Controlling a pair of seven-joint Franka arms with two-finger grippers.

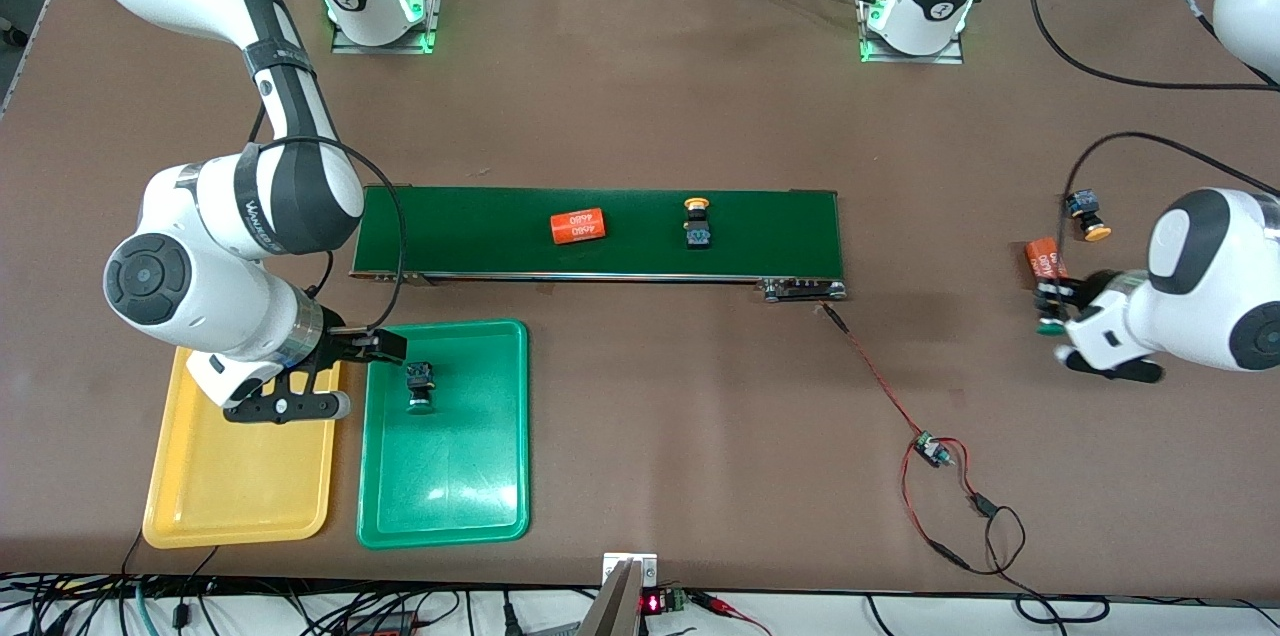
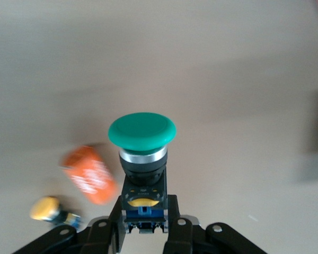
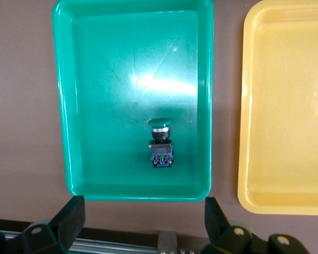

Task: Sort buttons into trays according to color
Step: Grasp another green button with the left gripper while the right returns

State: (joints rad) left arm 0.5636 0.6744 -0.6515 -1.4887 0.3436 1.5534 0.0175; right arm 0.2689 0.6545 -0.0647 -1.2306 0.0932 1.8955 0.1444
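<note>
My left gripper [image 2: 146, 227] was clamped on the black-and-blue body of a green button [image 2: 142, 133], cap pointing away from my wrist, over the bare table [image 1: 640, 116] at the left arm's end. The left wrist view showed the grip plainly: both fingers [image 2: 118, 225] pressed against the body's sides. In the front view my own wrist housing covered most of this; only the green cap's edge [image 1: 1050, 326] showed at my left gripper [image 1: 1050, 311].

Below that hand lay an orange cylinder [image 2: 90, 174] and a yellow button [image 2: 47, 209] on the table; the front view gave both, cylinder [image 1: 1045, 261] well clear of my fingers, and the button [image 1: 1090, 218] near it.

My right gripper [image 3: 143, 225] waited with jaws spread wide and nothing between them, above the gap between the conveyor belt [image 1: 600, 231] and the green tray [image 3: 66, 106]. Its wrist view showed a second green button [image 3: 160, 140] lying in that tray, close under the hand, and the bare yellow tray [image 3: 286, 106] alongside.

Only the front view showed the belt's load: another orange cylinder [image 1: 579, 226] and a second yellow button [image 1: 697, 221], well apart from both hands.
</note>
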